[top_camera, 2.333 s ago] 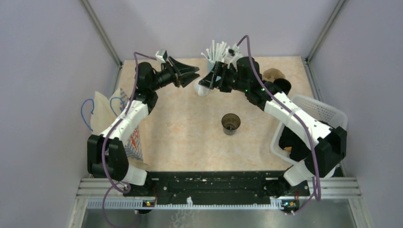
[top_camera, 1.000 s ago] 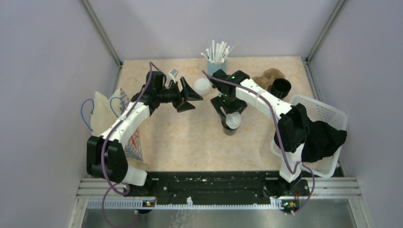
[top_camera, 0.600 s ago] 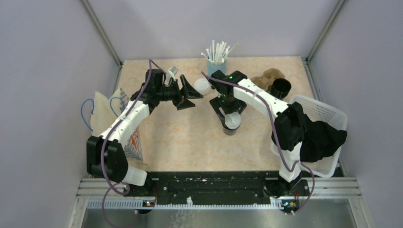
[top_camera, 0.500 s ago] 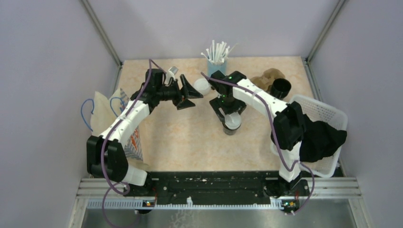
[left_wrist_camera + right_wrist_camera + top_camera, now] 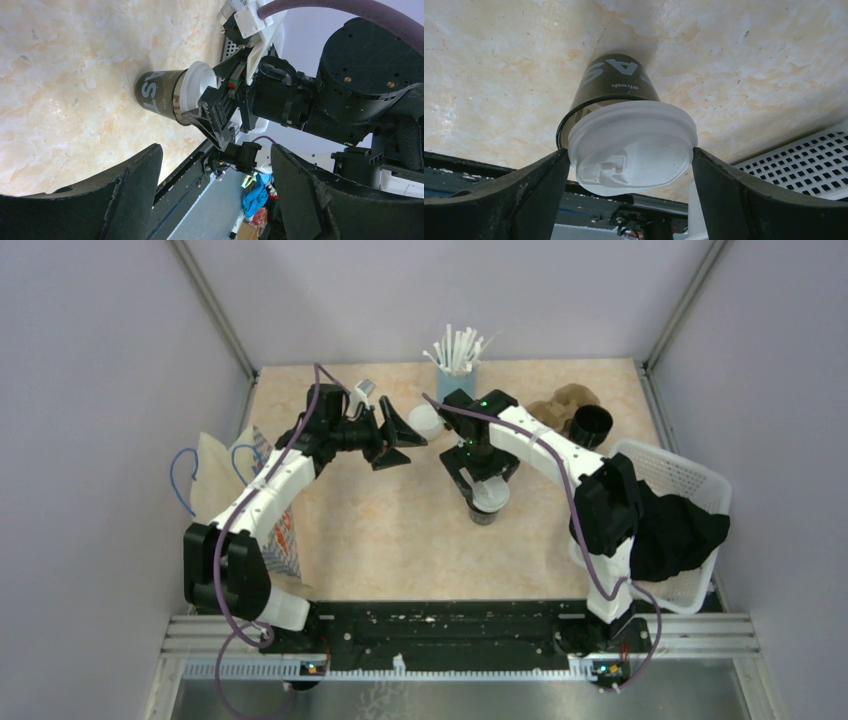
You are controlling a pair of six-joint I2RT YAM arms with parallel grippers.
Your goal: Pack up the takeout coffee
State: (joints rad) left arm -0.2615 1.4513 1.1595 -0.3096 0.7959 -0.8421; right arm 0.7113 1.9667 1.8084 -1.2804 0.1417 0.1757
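Takeout coffee cup point(image 5: 616, 82) upright, straight below right gripper point(image 5: 630, 154) | lid point(image 5: 634, 150) askew on rim between wide jaws, grip unclear | left gripper point(image 5: 215, 150) spread wide, empty, at cup's 10 o'clock

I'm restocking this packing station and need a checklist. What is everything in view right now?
coffee cup: one, dark brown, mid-table, upright
lid: one, white, sitting askew on the coffee cup
round object: one, white, farther back from the coffee cup; unclear what it is
straw cup: one, light blue, holding white straws, far edge
black cup: one, black, far right
brown paper item: one, brown, beside the black cup
basket: one, white, right edge
dark item: one, black, in the basket; unidentifiable
paper bag: one, tan with blue handles, left edge
left gripper: fingers wide apart, empty
right gripper: fingers flanking the lid
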